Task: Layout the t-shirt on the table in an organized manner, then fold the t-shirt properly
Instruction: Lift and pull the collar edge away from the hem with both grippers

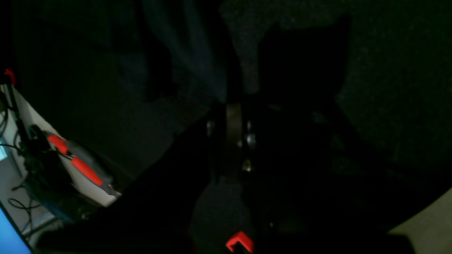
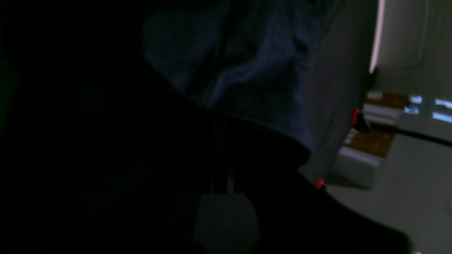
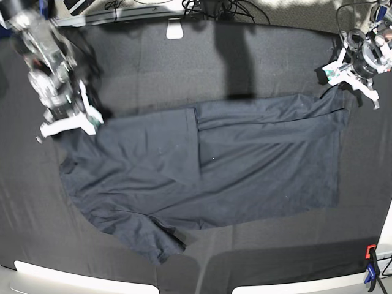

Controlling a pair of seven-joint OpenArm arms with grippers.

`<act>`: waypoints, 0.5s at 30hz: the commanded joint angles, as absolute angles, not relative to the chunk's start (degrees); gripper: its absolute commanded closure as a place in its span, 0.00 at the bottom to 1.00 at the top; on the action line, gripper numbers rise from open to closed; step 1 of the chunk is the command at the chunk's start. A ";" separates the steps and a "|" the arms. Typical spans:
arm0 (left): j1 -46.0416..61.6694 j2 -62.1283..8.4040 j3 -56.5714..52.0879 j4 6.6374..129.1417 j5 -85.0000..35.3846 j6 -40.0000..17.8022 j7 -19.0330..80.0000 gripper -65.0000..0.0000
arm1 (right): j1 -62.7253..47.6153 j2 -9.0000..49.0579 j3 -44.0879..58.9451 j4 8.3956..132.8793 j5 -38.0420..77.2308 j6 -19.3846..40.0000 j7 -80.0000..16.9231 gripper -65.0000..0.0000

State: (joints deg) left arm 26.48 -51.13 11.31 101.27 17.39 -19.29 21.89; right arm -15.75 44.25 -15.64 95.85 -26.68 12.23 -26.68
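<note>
The dark grey t-shirt (image 3: 245, 165) lies spread wide across the black cloth table (image 3: 153, 61), with one fold near its middle and a sleeve pointing to the front. My right gripper (image 3: 73, 122) is at the shirt's far left corner and looks shut on the cloth. Bunched fabric (image 2: 243, 74) shows in the upper middle of the dark right wrist view. My left gripper (image 3: 349, 79) is at the shirt's far right corner, which rises up to it. In the left wrist view the jaws (image 1: 235, 100) look shut, with a strip of shirt (image 1: 197, 63) running away from them.
An orange and blue clamp (image 3: 370, 263) sits at the front right corner. Another orange-handled clamp (image 1: 76, 162) grips the table edge beside my left arm. Cables and a white object (image 3: 174, 29) lie along the far edge. Boxes (image 2: 370, 141) stand beyond the table.
</note>
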 commanded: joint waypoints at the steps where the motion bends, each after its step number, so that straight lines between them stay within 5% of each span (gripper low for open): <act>1: 26.46 -52.29 10.87 102.08 17.72 -18.39 21.41 1.00 | -16.56 46.46 -14.98 98.45 -27.07 11.53 -26.68 1.00; 15: 35.79 -56.10 10.87 102.08 17.96 -18.39 22.28 1.00 | -36.03 51.31 -14.96 106.78 -34.04 10.87 -31.00 1.00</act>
State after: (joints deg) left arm 35.57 -54.92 11.27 101.49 17.82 -18.44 21.91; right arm -36.16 50.19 -15.59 105.93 -33.47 11.81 -30.50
